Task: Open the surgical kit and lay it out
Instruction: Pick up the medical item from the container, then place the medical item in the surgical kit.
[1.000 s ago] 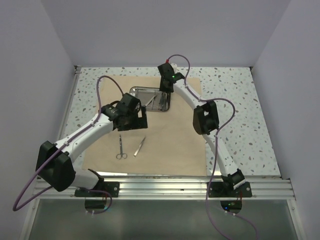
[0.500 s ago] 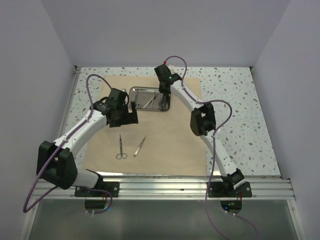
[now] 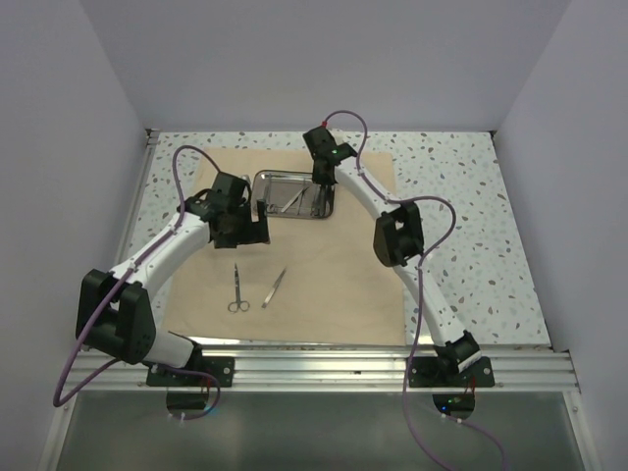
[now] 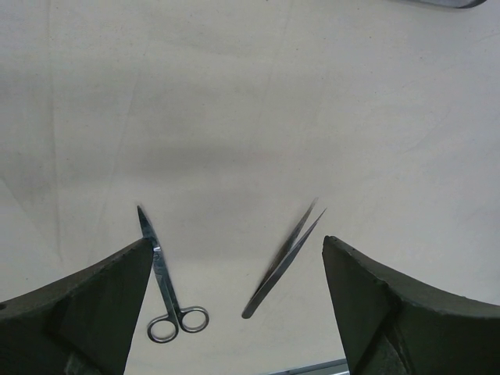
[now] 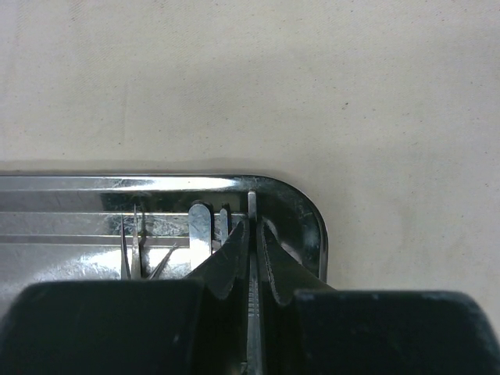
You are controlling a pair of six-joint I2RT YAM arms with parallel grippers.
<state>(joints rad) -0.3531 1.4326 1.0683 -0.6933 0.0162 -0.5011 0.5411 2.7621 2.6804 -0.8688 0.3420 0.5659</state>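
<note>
My left claw hung wide open and empty over the beige cloth wrap, where the scissors and tweezers lay apart, while my right claw pinched a thin metal tool in the steel tray corner.

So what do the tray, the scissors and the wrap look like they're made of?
Tray: likely polished steel, mirror-bright reflections. Scissors: bare metal, probably steel, glinting silver. Wrap: beige cloth, matte, softly creased.
</note>
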